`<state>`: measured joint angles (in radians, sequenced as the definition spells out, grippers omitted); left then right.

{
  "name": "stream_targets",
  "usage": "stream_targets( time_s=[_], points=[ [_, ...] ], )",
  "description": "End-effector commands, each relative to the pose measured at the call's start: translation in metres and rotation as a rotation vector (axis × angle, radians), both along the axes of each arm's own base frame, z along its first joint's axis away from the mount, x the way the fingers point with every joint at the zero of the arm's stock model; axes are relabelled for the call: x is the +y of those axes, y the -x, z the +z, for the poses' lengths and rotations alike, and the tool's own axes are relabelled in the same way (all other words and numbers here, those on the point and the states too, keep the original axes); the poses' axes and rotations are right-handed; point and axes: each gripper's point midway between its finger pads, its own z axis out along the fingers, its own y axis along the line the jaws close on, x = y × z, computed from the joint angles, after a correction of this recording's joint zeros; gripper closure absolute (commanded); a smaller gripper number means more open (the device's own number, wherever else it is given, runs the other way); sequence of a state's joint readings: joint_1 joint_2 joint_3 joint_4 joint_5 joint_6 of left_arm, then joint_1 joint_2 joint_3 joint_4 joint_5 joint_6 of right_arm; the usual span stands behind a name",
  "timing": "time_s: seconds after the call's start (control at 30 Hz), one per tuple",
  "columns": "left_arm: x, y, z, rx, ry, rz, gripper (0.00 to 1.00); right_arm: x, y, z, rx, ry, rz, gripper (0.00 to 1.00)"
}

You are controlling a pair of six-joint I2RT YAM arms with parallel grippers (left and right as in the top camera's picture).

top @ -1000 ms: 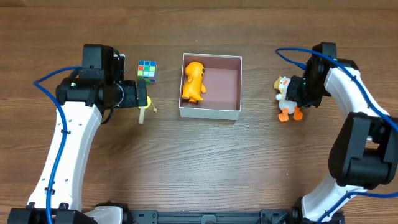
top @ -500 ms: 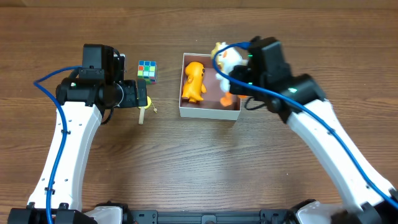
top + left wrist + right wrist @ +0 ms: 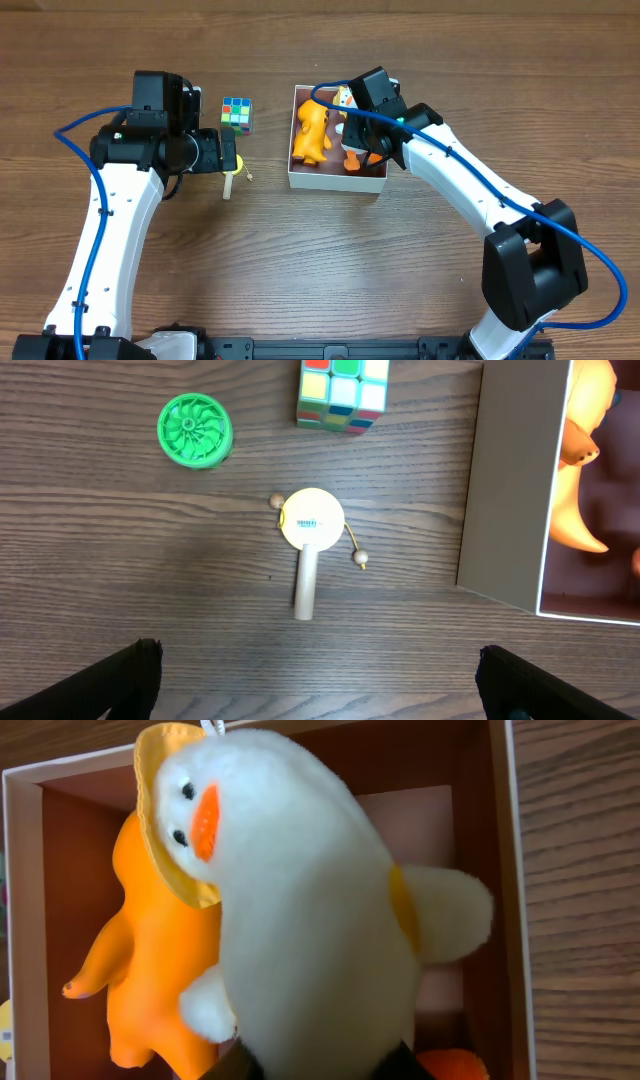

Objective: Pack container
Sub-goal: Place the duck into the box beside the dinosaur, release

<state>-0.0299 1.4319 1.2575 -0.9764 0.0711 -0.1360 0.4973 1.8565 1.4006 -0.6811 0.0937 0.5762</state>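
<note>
The container [image 3: 336, 181] is a square white-walled box at the table's middle, and its pinkish inside [image 3: 440, 812] shows in the right wrist view. An orange toy figure [image 3: 311, 131] lies in its left half and also shows in the right wrist view [image 3: 150, 960]. My right gripper [image 3: 362, 132] is shut on a white plush duck [image 3: 347, 103] with an orange beak [image 3: 300, 920] and holds it inside the box against the orange toy. My left gripper [image 3: 320, 695] is open and empty, above the small things left of the box.
A colour cube [image 3: 237, 115] lies left of the box [image 3: 343, 388]. A small yellow drum rattle on a stick [image 3: 310, 525] lies below it [image 3: 230, 177]. A green ribbed disc [image 3: 194, 430] lies further left. The box's left wall [image 3: 510, 480] is near the rattle.
My right arm has swung from the table's right side to the box, carrying the duck, and lowered it next to the orange toy. The left arm has not moved.
</note>
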Motion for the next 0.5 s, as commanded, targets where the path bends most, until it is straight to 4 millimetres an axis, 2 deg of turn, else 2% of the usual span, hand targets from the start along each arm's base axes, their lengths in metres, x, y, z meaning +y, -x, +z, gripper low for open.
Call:
stream_targets(
  time_s=[0.0, 0.03, 0.07, 0.2, 0.3, 0.47],
  points=[
    [0.003, -0.006, 0.007, -0.018, 0.004, 0.019, 0.00, -0.004, -0.006, 0.003, -0.022, 0.018, -0.011, 0.78],
    [0.003, -0.006, 0.007, -0.018, 0.004, 0.019, 0.00, -0.005, -0.005, 0.002, -0.020, 0.019, -0.010, 0.69],
    [0.003, -0.006, 0.007, -0.018, 0.004, 0.019, 0.00, -0.004, -0.005, 0.002, -0.019, 0.020, -0.008, 0.54],
    [0.003, -0.006, 0.007, -0.018, 0.004, 0.019, 0.00, -0.004, -0.006, 0.012, -0.039, 0.059, 0.071, 0.27],
    [0.003, -0.006, 0.007, -0.018, 0.004, 0.019, 0.00, -0.003, -0.006, 0.042, -0.058, 0.055, 0.080, 0.25],
    [0.003, -0.006, 0.007, -0.018, 0.004, 0.019, 0.00, -0.009, 0.000, 0.137, -0.179, -0.002, 0.074, 0.18]
  ],
)
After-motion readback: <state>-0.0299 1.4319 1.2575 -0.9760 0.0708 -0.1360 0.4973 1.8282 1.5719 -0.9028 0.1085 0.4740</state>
